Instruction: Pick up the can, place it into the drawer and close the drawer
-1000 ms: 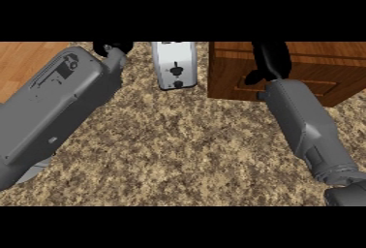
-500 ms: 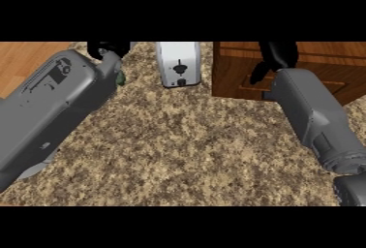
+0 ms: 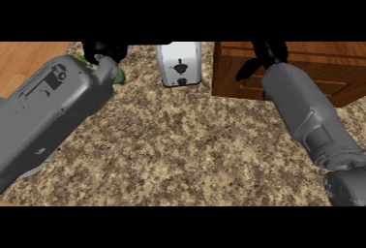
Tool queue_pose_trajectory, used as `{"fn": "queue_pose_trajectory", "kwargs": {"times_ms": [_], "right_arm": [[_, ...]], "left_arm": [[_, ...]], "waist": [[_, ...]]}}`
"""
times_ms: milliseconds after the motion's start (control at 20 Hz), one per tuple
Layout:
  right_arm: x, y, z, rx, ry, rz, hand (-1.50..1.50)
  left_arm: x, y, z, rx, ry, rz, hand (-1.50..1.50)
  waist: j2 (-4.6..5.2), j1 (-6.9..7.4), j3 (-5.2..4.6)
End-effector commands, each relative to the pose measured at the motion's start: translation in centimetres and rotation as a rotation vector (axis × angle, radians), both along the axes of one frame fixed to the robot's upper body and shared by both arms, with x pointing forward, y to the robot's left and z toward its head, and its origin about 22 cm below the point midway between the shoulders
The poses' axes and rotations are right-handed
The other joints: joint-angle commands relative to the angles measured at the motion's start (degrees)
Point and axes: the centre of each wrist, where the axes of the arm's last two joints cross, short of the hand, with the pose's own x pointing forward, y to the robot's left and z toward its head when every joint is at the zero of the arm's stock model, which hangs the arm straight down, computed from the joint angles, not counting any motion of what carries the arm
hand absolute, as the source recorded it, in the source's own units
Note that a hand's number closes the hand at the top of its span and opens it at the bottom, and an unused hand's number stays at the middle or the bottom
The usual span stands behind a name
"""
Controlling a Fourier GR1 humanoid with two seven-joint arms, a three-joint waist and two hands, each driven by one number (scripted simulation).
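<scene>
Since half a second back my right forearm has pushed a bit further up the view, my left has shifted slightly down and left, and the hands now sit right at the top edge. My left hand (image 3: 103, 51) is at the upper left, partly cut off by the edge and by its own forearm; I see dark fingers bunched over something green, which I take to be the can (image 3: 116, 76), only a sliver of it showing beside the wrist. Looks like the fingers are curled on it, but most of the grasp is hidden, so I can't tell for sure. My right hand (image 3: 261, 57) is over the wooden drawer (image 3: 300, 80) at the upper right, fingers pointing down toward its front, holding nothing that I can see; how far open they are, can't tell, the top is cropped. A white toaster (image 3: 178, 63) stands between the two hands on the speckled counter (image 3: 193, 145). Progress, my call: early. The can is at the left hand, well apart from the drawer, not yet in it. Left to do: carry it across, drop it in, push the drawer closed. Whether the drawer is open now is hard to make out from this angle.
</scene>
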Motion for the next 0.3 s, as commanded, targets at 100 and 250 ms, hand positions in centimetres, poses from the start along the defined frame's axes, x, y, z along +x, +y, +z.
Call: {"fn": "queue_pose_trajectory", "kwargs": {"times_ms": [100,250], "right_arm": [[0.8,0.1,2.8,0.381,-0.047,0.025,-1.5],[0.8,0.2,2.6,0.417,-0.037,0.03,-1.5]], "left_arm": [[-0.3,0.8,0.0,0.02,-0.012,0.001,-1.5],[-0.8,1.0,-0.3,-0.004,0.018,-0.006,-1.5]], "waist": [[-0.93,0.01,-0.29],[-1.15,-0.1,-0.45]]}}
